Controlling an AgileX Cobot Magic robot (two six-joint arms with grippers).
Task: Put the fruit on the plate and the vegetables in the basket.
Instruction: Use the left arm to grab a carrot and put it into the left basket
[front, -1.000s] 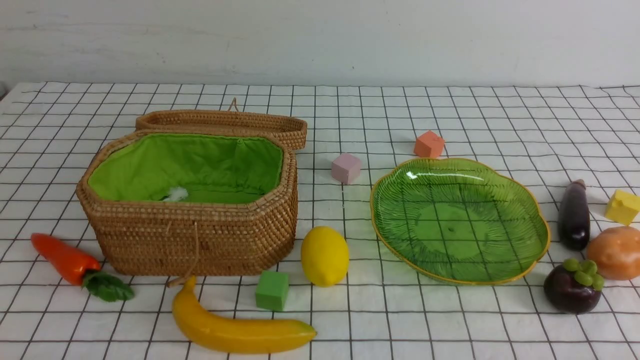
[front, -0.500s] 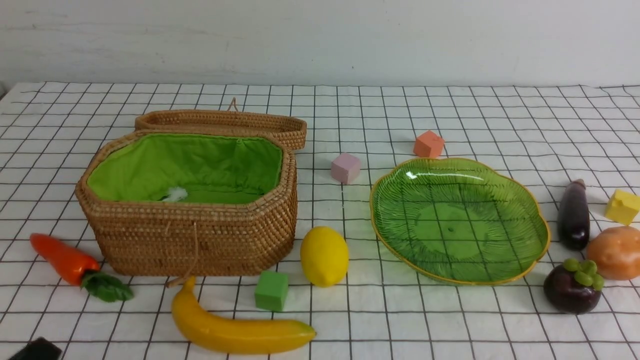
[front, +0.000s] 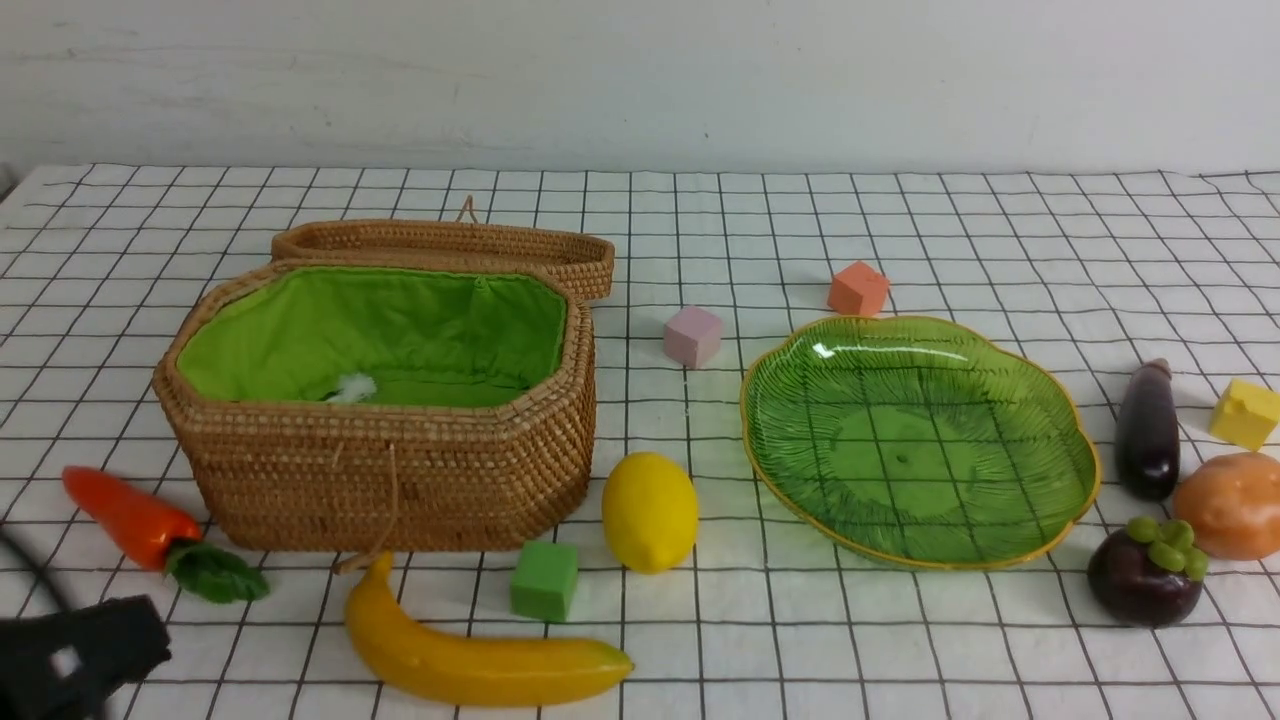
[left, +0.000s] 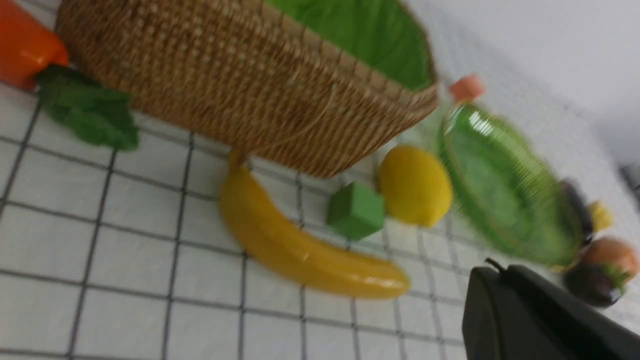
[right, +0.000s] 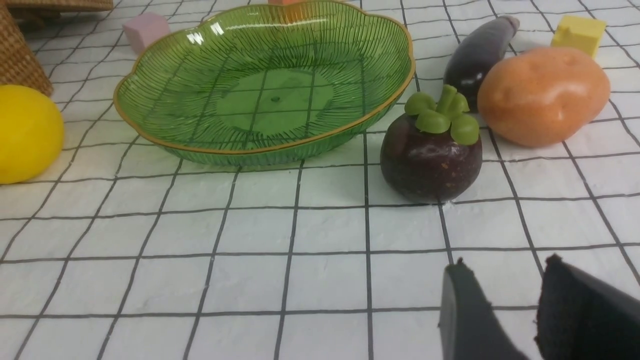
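The open wicker basket (front: 380, 470) stands at the left and holds no vegetables. The green glass plate (front: 920, 440) at the right is bare. The carrot (front: 130, 515) lies left of the basket. The banana (front: 480, 655) and lemon (front: 650, 512) lie in front of it. The eggplant (front: 1148, 430), potato (front: 1230, 505) and mangosteen (front: 1145, 575) sit right of the plate. My left gripper (front: 80, 655) is at the bottom left, near the carrot; in the left wrist view (left: 495, 267) its fingers are together and empty. My right gripper (right: 502, 267) is open and empty, short of the mangosteen (right: 430, 160).
The basket's lid (front: 440, 245) lies behind it. Small cubes are scattered about: green (front: 545, 580) between banana and lemon, pink (front: 692, 336) and orange (front: 858, 288) behind the plate, yellow (front: 1245, 413) by the eggplant. A checked cloth covers the table.
My left gripper has come into the front view from the bottom left corner and moved up toward the carrot. No fruit or vegetable has moved.
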